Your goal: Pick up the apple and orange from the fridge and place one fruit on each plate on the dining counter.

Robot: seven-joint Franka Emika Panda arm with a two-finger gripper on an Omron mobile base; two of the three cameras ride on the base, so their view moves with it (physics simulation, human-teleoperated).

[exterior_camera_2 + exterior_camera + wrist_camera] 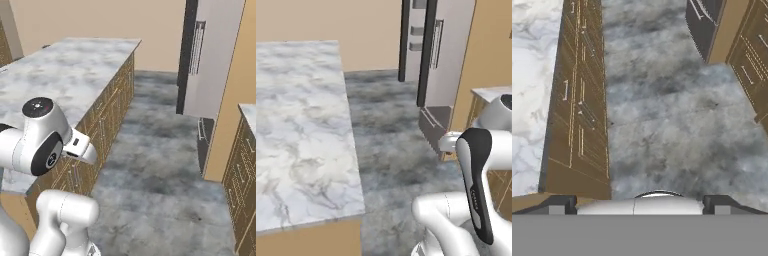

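The fridge stands at the far end of the aisle with a door swung open, grey door bins and a long silver handle showing. The dining counter is a bare white marble slab on a tan wood base, to the left of the aisle. My gripper hangs over the floor beside that base, open, its dark fingertips wide apart with nothing between them. The apple, the orange and the plates are out of view.
A dark mottled grey floor runs between the counter and the fridge. Wood cabinets with a marble worktop line the right side. A dark grey panel sits low beside the fridge. My own arm fills the near corner.
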